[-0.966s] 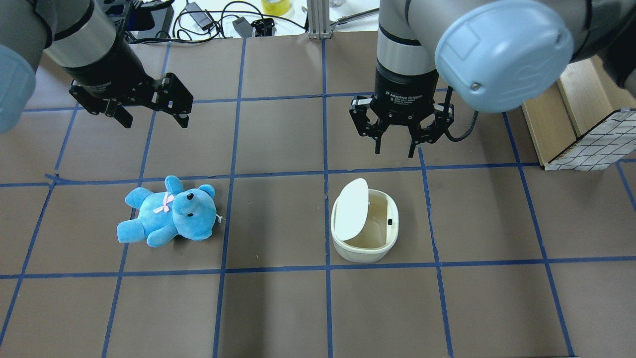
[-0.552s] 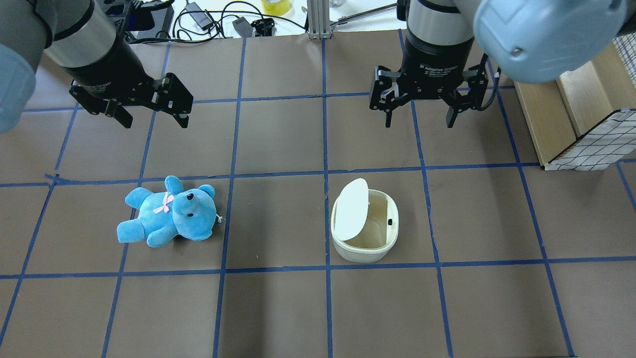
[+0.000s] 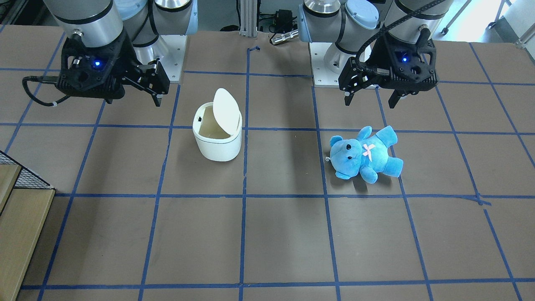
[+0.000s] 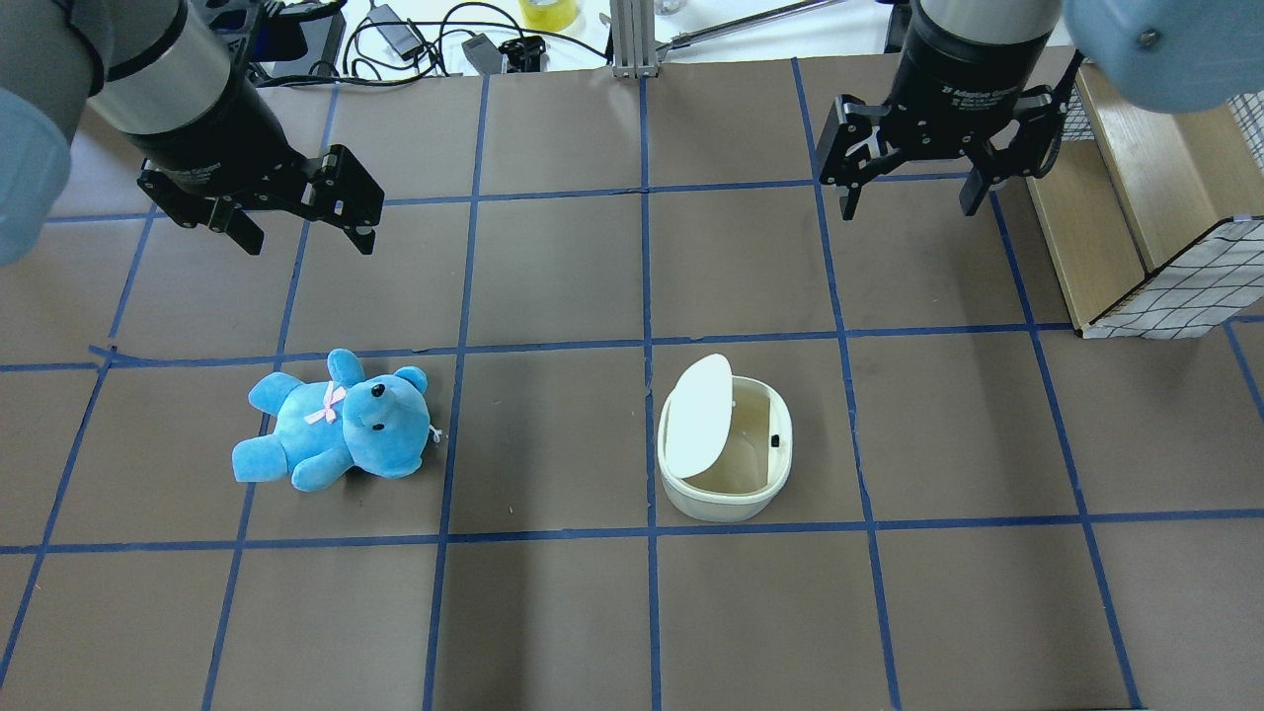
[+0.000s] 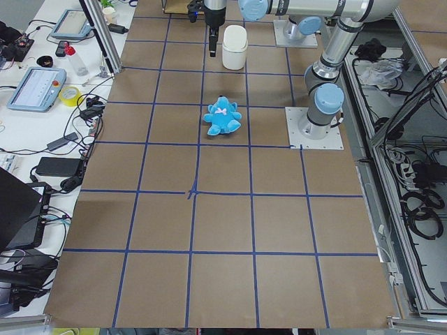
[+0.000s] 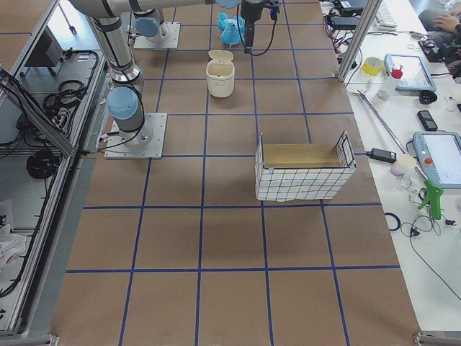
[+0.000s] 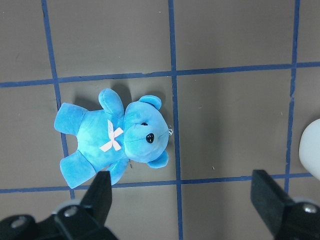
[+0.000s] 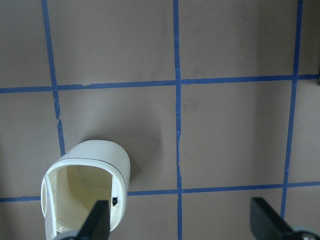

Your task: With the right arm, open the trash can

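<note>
faintly, "adaptive gripper" is read on the right gripper (image 4: 908,210) — spread empty, like the left gripper (image 4: 308,242) — trash can (image 4: 711,504) is seen opened.

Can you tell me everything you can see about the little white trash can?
The trash can is small, white, rounded and looks like smooth plastic. It stands upright on the brown table. Its oval lid is flipped up, showing an empty beige inside with a tiny black catch. Only the table touches it; the open right pincer hangs apart from it.
</note>
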Controlling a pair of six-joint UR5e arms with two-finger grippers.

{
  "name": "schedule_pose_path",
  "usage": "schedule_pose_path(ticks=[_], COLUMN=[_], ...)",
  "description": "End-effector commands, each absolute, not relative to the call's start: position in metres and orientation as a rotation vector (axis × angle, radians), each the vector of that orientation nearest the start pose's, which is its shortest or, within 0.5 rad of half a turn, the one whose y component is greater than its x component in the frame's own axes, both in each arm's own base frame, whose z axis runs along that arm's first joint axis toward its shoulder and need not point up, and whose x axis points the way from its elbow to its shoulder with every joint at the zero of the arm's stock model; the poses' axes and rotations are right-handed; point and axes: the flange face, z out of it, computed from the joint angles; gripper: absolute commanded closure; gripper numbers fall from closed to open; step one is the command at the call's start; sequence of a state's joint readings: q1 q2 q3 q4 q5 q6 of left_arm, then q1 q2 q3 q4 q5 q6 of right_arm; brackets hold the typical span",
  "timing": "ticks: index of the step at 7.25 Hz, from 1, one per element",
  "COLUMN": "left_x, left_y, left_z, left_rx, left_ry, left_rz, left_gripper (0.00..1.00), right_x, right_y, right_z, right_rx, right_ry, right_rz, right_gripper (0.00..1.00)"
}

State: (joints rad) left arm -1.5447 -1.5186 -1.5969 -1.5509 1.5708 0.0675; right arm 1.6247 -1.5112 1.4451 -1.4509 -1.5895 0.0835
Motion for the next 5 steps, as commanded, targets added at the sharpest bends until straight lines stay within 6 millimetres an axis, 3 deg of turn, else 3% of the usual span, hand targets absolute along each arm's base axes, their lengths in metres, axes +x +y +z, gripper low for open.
schedule_pose_path(ticks=[1, 3, 5], left_x=[-0.1209, -0.1209, -0.1209], left_y=[-0.4774, -0.4774, -0.4774], left_z=[0.5022, 0.5022, 0.5022], left_rx=[0.065, 0.065, 0.065], left_ry=[3.138, 3.138, 3.138], left_rz=[-0.072, -0.072, -0.072], left_gripper=[0.0, 0.0, 0.0], right_x=[0.1489, 0.1473, 0.1449], right_y=[-0.5091, -0.5051, -0.5045], right_z=[0.5162, 0.5255, 0.5169], right_rx=[0.032, 0.056, 0.082], right_ry=[3.173, 3.182, 3.177], right_rz=[-0.021, -0.121, -0.177], right_gripper=[0.0, 0.04, 0.05])
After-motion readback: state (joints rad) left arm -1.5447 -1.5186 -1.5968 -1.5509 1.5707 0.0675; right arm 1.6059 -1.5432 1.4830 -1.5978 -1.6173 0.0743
